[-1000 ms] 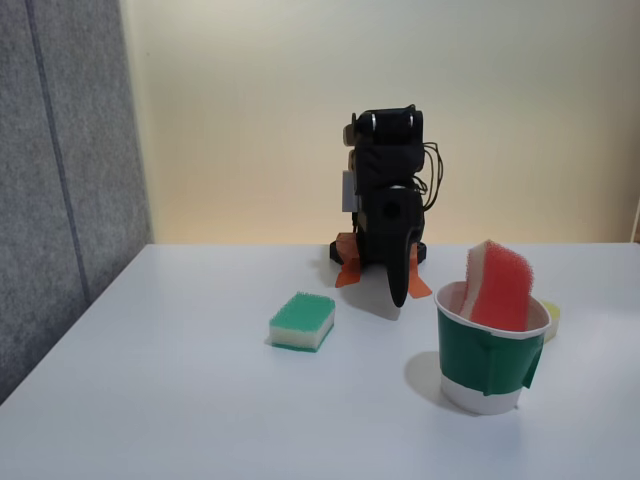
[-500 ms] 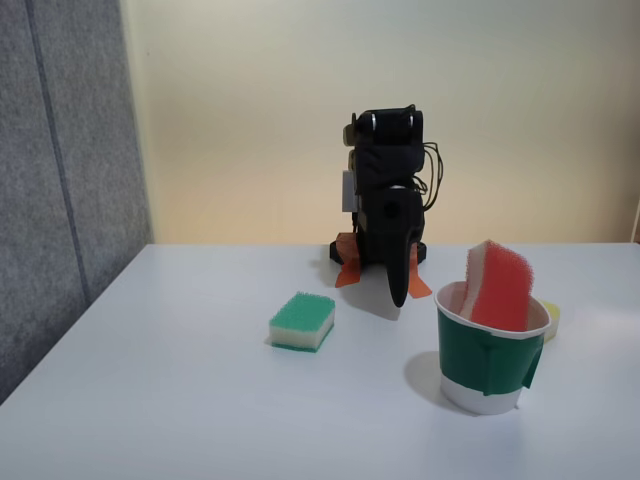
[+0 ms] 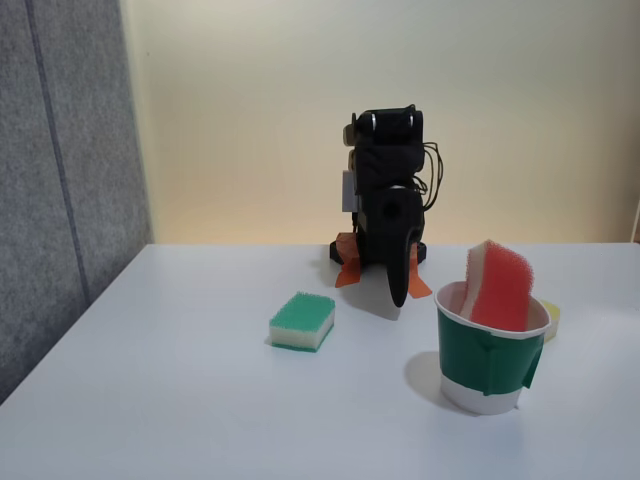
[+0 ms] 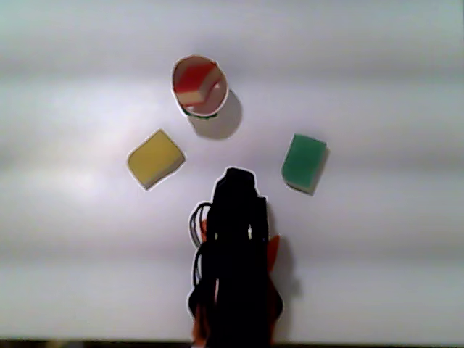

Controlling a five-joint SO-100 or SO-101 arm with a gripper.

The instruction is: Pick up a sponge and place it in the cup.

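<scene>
inside cup [image 3: 490, 365]: sponge [image 3: 500, 283] tilted, above rim | green sponge [image 3: 302, 321] well apart

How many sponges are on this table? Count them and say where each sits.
3. The red-topped sponge stands tilted in the cup; the green-topped sponge and the yellow sponge lie on the table, either side of the arm.

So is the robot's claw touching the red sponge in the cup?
Apart. In the fixed view, bare table separates the gripper from the sponge, which stands in the cup.
</scene>
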